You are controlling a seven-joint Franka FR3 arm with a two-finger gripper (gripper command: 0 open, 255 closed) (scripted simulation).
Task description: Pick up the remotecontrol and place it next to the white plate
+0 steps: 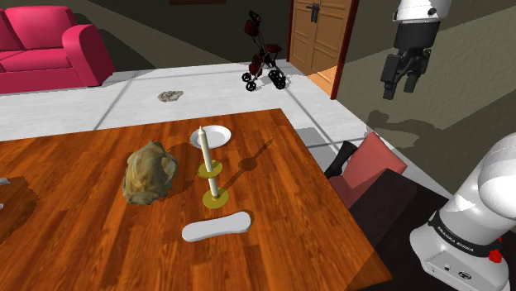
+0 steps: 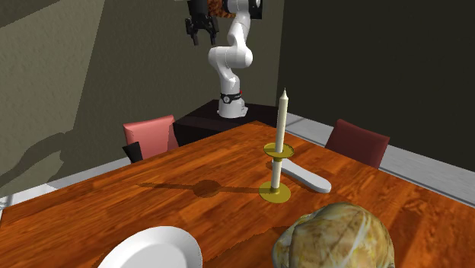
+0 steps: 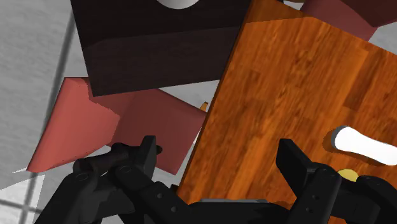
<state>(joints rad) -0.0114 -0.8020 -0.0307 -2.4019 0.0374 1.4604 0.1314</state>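
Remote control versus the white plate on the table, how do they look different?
The remote control is long, narrow and curved; the white plate is round. In the shoulder view the remote control lies by the table edge nearest the camera, the white plate by the far edge, the candle between them. Both are white and lie flat.

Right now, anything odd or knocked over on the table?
Nothing tipped or spilled: the candle stands upright and the white remote lies flat. The only oddity is a mottled rock-like lump sitting beside the candle.
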